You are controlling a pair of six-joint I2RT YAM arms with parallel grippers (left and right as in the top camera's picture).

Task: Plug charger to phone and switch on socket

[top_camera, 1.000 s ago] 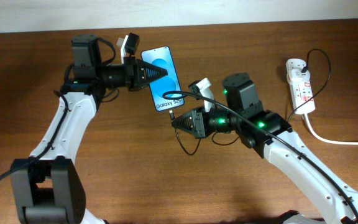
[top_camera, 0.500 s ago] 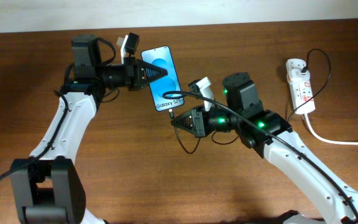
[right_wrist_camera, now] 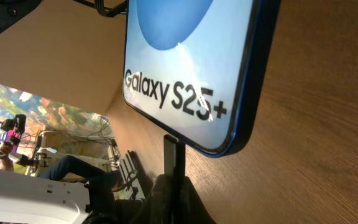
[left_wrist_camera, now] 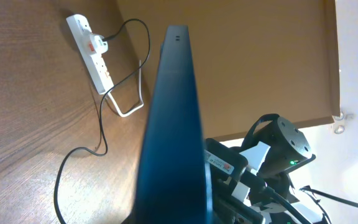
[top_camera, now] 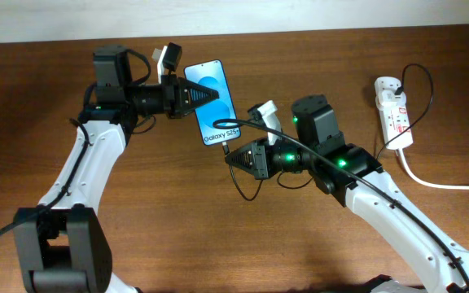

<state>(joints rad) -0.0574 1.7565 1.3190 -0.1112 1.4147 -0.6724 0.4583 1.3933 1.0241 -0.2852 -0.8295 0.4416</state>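
Observation:
My left gripper (top_camera: 204, 95) is shut on the phone (top_camera: 215, 103) and holds it by its upper left edge, blue screen facing up. The left wrist view shows the phone edge-on (left_wrist_camera: 173, 124). My right gripper (top_camera: 231, 158) is shut on the charger's small black plug (top_camera: 227, 150), just below the phone's bottom edge. In the right wrist view the plug (right_wrist_camera: 174, 155) stands upright between my fingers (right_wrist_camera: 194, 199), its tip touching the phone's bottom edge (right_wrist_camera: 191, 62). The white socket (top_camera: 393, 108) lies at the far right, with the thin black cable (top_camera: 420, 98) running from it.
The socket's thick white cord (top_camera: 438, 181) trails off to the right edge. Slack black cable (top_camera: 243, 191) loops on the table under my right gripper. The left wrist view shows the socket (left_wrist_camera: 92, 46) far off and my right arm (left_wrist_camera: 272, 149) close by.

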